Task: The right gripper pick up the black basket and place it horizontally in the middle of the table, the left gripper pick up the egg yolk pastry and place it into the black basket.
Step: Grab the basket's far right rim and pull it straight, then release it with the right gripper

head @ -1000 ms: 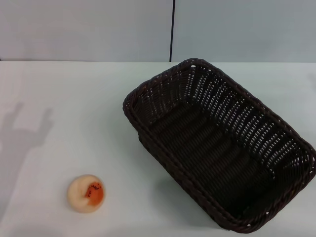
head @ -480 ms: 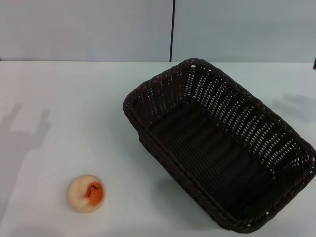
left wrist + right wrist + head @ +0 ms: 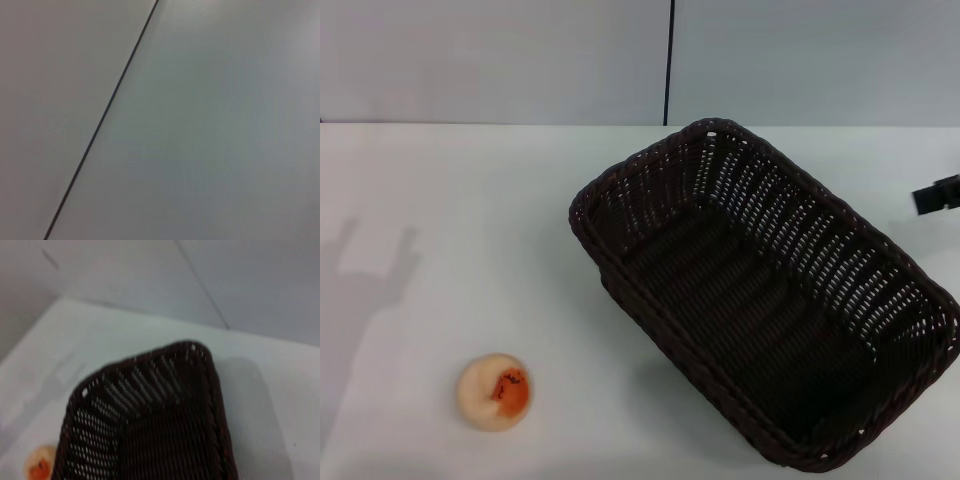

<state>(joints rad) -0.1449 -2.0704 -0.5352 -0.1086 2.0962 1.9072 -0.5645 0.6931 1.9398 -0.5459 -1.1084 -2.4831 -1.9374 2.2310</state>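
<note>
Basket (image 3: 760, 295) pickup is the step in hand: it lies askew on the right of the tabletop (image 3: 470, 220), untouched, the pastry (image 3: 494, 392) well apart at front left. Only a tip of the right end effector (image 3: 937, 195) is seen beyond the far rim; whether it is spread cannot be told, and the left is unseen. A descent onto the rim is called for next.

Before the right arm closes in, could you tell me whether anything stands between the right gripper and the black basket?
Nothing visible does. The right gripper is at the right edge of the head view, and only bare table separates it from the black basket.
</note>
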